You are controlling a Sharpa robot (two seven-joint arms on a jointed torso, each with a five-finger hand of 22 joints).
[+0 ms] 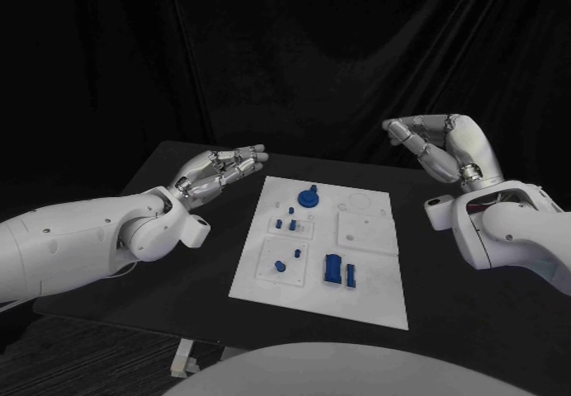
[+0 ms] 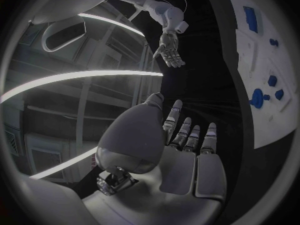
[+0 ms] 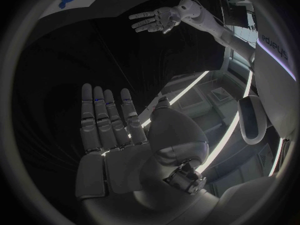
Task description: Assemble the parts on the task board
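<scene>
Left hand: We find the left hand [image 1: 221, 172] raised off the black table [image 1: 178, 165], just beside the far left corner of the task board [image 1: 357, 289]. Its fingers lie straight and side by side, and we see nothing in it. The left wrist view confirms a flat, bare palm [image 2: 181, 160].

Task board: We note the white plate lying flat in the middle of the table, between the two hands and touched by neither.

Round part: We see a blue round part [image 1: 309, 197] with a raised centre near the far left of the board; the left wrist view shows it too [image 2: 257, 98].

Small pegs: We count several small blue pegs [image 1: 287, 223] clustered just nearer than the round part, standing on the board.

Button part: We note one small blue round piece [image 1: 280, 266] on a raised square plate in the near left area.

Block parts: We see two upright blue blocks [image 1: 334, 270] side by side near the board's near middle.

Right hand: We find the right hand [image 1: 443, 144] held high, well apart from the board's far right corner. In the head view the fingers look curled; the right wrist view shows them extended together above an empty palm [image 3: 106, 130]. It holds nothing.
</scene>
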